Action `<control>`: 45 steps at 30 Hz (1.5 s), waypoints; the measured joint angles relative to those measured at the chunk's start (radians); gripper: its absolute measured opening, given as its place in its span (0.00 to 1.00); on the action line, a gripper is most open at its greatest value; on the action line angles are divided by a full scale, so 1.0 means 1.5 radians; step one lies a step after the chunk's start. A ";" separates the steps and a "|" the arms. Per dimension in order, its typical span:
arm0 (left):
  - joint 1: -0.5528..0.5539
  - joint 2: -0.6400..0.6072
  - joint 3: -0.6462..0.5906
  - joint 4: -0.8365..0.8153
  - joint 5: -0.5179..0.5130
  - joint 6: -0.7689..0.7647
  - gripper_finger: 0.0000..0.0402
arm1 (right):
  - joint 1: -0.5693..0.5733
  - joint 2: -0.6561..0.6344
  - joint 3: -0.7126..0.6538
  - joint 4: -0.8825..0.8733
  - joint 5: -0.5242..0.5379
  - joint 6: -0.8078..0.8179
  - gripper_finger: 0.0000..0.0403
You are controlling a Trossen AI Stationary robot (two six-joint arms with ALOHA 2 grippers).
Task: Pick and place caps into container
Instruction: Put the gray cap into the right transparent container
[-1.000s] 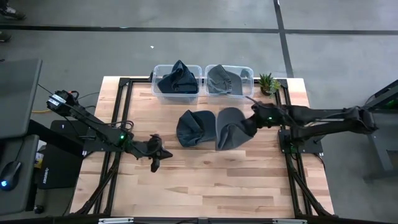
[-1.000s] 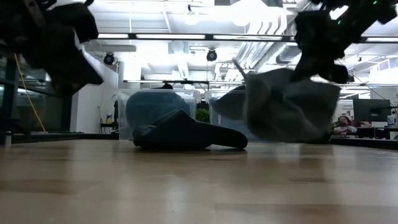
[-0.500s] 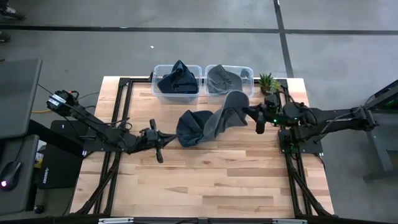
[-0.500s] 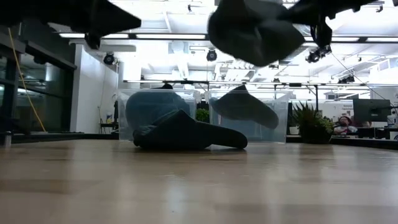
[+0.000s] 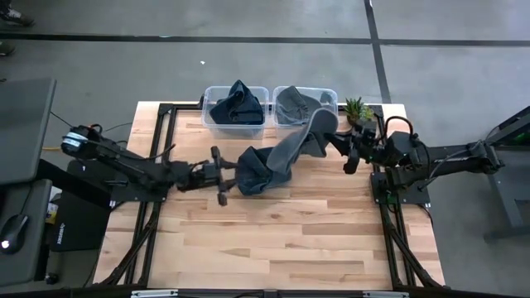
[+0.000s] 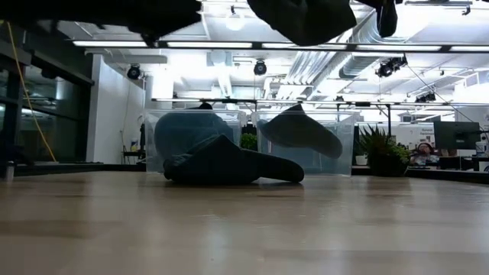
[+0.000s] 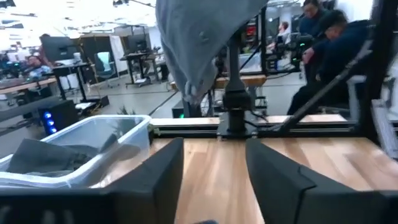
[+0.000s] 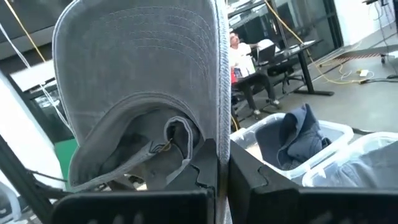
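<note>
A grey cap point(image 5: 300, 145) is up in the air over the table's far middle, with my right gripper point(image 5: 335, 142) shut on it; the low view shows this cap point(image 6: 306, 15) high above the wood. A dark slate-blue cap point(image 5: 255, 170) lies crumpled on the table, its underside on the wood point(image 6: 229, 164). Just left of it my left gripper point(image 5: 225, 174) stands open, pointing level well above it with nothing between its fingers point(image 7: 163, 180). Two clear bins stand at the far edge: the left one point(image 5: 217, 116) holds a dark cap, the right one point(image 5: 330, 98) a grey one. My right gripper pinches a thin edge of the grey cap point(image 8: 221, 134) between its two shut fingers point(image 8: 205, 168). The fingers come about level from the table's right side. The cap is lifted clear of the table, reaching out beyond the fingers, with its stitched brim point(image 8: 143, 31) farthest from them.
A small potted plant point(image 5: 358, 108) stands right of the bins. Black frame rails point(image 5: 157, 199) run along the table's left and right sides. Bare wood point(image 5: 281, 240) fills the near half. People and desks show in the room beyond.
My right gripper has risen, tipping up toward level. It has lifted the grey cap off the wood. My left gripper has risen, moved right toward the dark cap, rolled, and opened.
</note>
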 joint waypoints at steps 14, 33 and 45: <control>0.107 0.255 0.246 0.003 0.072 0.052 0.49 | 0.000 0.000 0.000 0.027 0.017 -0.020 0.01; 0.115 0.317 0.353 0.012 -0.020 0.069 0.48 | 0.000 0.000 0.000 0.025 0.025 -0.036 0.01; 0.115 0.317 0.357 -0.006 -0.056 0.024 0.04 | 0.000 0.000 0.001 0.023 0.020 -0.034 0.01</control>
